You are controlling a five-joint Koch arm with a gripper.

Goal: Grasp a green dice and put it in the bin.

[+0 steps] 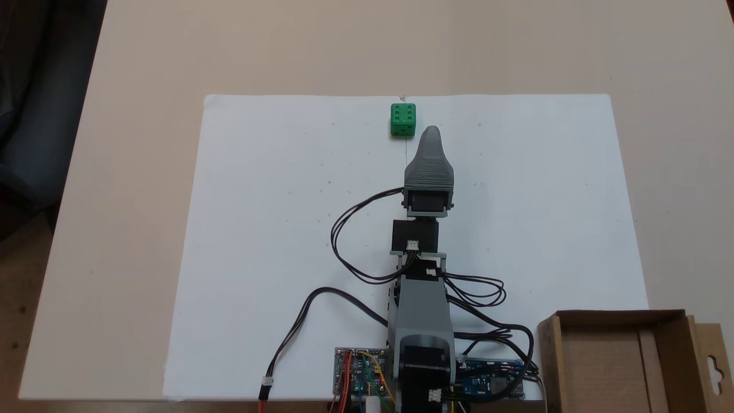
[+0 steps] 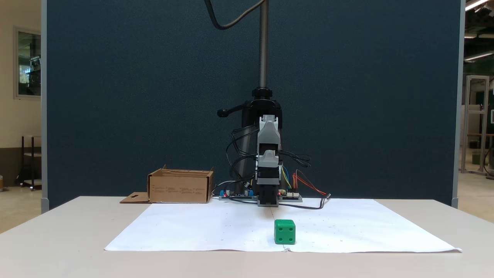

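The green dice (image 1: 403,119) (image 2: 285,231) sits on the white paper sheet (image 1: 275,229) near the sheet's edge farthest from the arm's base. My gripper (image 1: 431,133) (image 2: 268,159) hangs above the paper, pointing toward the dice, its tip a short way short of it and slightly to the right in a fixed view. From above a single grey jaw shows, and the head-on view does not reveal a gap. The brown cardboard bin (image 1: 619,315) (image 2: 180,188) stands beside the arm's base with nothing inside.
The arm's base with circuit boards (image 1: 358,373) and looping black cables (image 1: 344,229) stands at the sheet's near edge. The bin's flap with the hang-hole (image 1: 714,367) sticks out sideways. A dark post (image 2: 263,46) rises behind the arm before a blue partition.
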